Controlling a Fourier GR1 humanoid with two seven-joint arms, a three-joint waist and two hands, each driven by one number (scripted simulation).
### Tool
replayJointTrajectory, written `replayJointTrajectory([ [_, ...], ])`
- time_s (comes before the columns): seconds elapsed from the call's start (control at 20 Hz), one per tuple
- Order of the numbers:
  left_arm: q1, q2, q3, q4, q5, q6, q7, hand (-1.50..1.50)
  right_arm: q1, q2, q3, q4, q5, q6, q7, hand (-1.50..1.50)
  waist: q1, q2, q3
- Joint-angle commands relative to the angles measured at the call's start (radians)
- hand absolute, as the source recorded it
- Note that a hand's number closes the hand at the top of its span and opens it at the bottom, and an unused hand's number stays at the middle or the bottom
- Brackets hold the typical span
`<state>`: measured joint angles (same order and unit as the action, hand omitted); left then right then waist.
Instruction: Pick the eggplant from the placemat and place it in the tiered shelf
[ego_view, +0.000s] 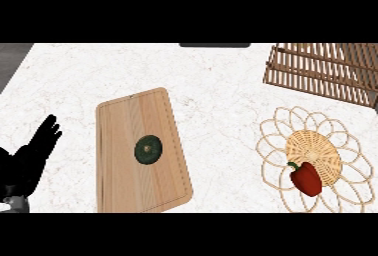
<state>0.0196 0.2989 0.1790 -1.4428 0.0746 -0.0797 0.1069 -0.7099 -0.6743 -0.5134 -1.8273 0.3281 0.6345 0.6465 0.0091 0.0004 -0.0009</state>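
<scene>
At the 4 o'clock side of the table (214, 75), a red eggplant (307, 179) is laid on the woven placemat (314, 145), toward its 6 o'clock rim. A dark green round vegetable (148, 149) is seated on the wooden board (133, 120) at 7 o'clock. The tiered shelf (325, 70) is located at 2 o'clock. The left hand (29, 155) is positioned at 8 o'clock, fingers straight and spread, nothing held.

Bright, flat, even light across the whole pale marble counter (221, 80), shadows faint, colours slightly washed.
</scene>
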Motion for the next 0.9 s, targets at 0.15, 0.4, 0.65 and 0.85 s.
replayJointTrajectory([
  [0.15, -0.019, 0.006, 0.01, 0.024, 0.002, -0.028, 0.004, 0.0, -0.142, -0.15, 0.06, 0.204, 0.048, -0.007, -0.037, 1.5, 0.001, 0.001, 0.0],
  [0.4, -0.019, -0.023, -0.003, 0.017, -0.026, -0.003, 0.003, 0.0, -0.175, -0.141, 0.152, 0.381, 0.17, -0.143, -0.164, 1.5, 0.007, 0.004, 0.0],
  [0.65, -0.022, 0.002, 0.024, 0.004, -0.003, -0.033, 0.024, 0.0, -0.159, -0.157, 0.204, 0.47, 0.265, -0.224, -0.253, 1.5, 0.005, 0.002, 0.001],
  [0.85, -0.026, -0.013, 0.022, 0.044, -0.022, -0.027, -0.016, 0.0, -0.224, -0.138, 0.246, 0.633, 0.323, -0.313, -0.323, 1.5, 0.007, 0.004, 0.0],
])
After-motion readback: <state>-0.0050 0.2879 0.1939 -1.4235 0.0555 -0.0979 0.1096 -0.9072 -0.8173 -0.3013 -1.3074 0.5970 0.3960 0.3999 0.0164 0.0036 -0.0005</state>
